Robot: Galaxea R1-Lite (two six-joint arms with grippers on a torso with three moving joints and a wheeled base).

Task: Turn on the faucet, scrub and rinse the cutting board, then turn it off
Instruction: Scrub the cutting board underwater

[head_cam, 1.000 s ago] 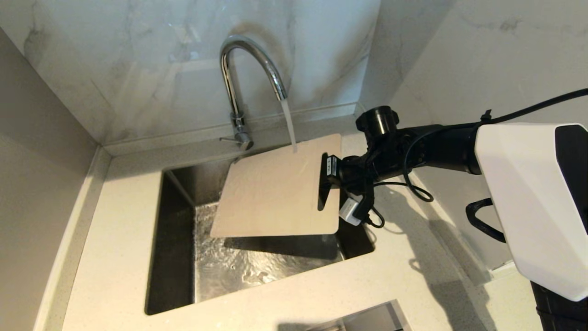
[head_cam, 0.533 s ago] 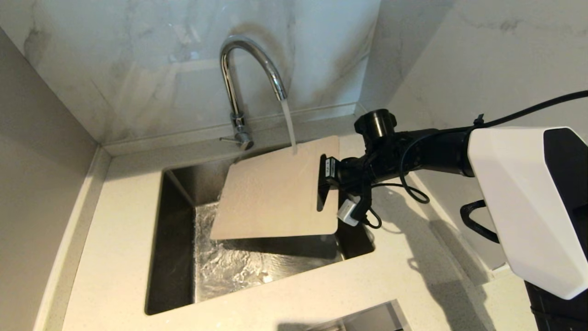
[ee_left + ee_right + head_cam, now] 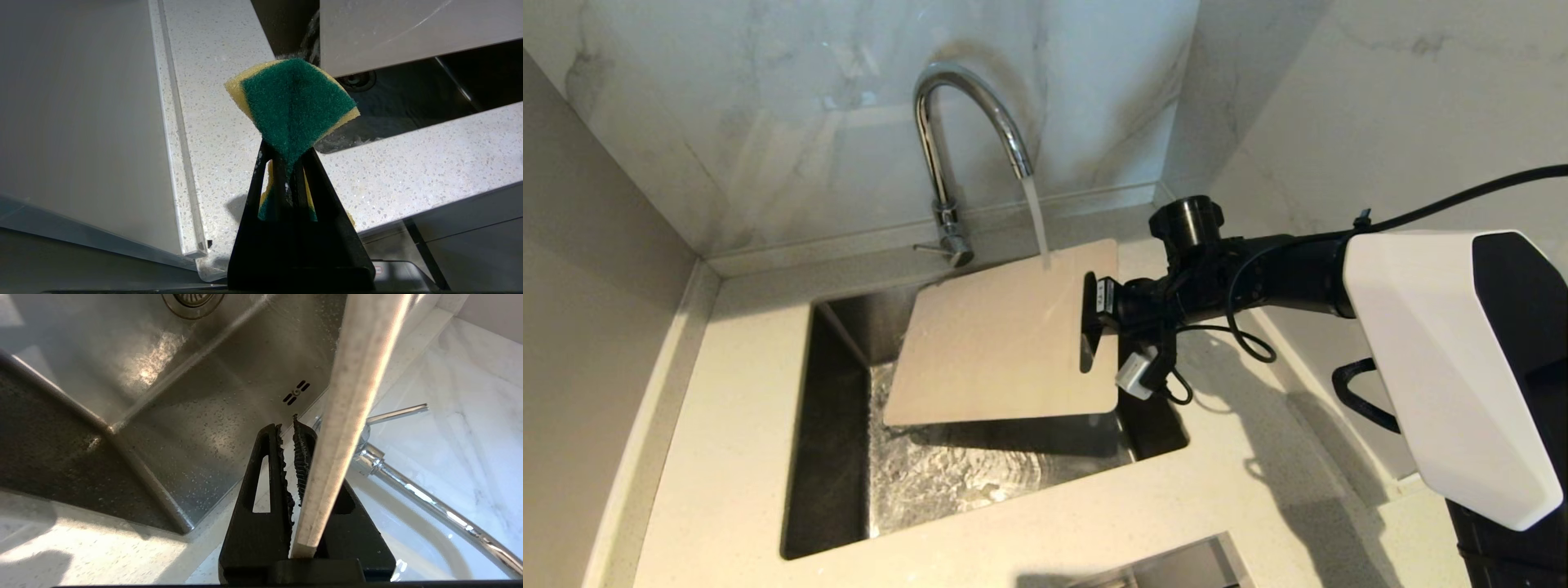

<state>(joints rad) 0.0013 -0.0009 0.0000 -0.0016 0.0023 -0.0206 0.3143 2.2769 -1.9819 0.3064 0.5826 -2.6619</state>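
Note:
The chrome faucet is running, and its stream lands on the far edge of the beige cutting board. The board hangs tilted over the sink, lower at its left end. My right gripper is shut on the slotted short end, coming in from the right. In the right wrist view the cutting board shows edge-on beside the right gripper, with the faucet behind it. My left gripper is outside the head view. It is shut on a green and yellow sponge over the counter near the sink's corner.
The steel sink has water rippling over its bottom. Speckled counter surrounds it, with marble walls behind and to the right. The faucet's thin lever sticks out to the left at its base. A cable loops under the right wrist.
The right gripper and the cutting board have shifted a little to the left under the stream. The water keeps running. The faucet has not moved.

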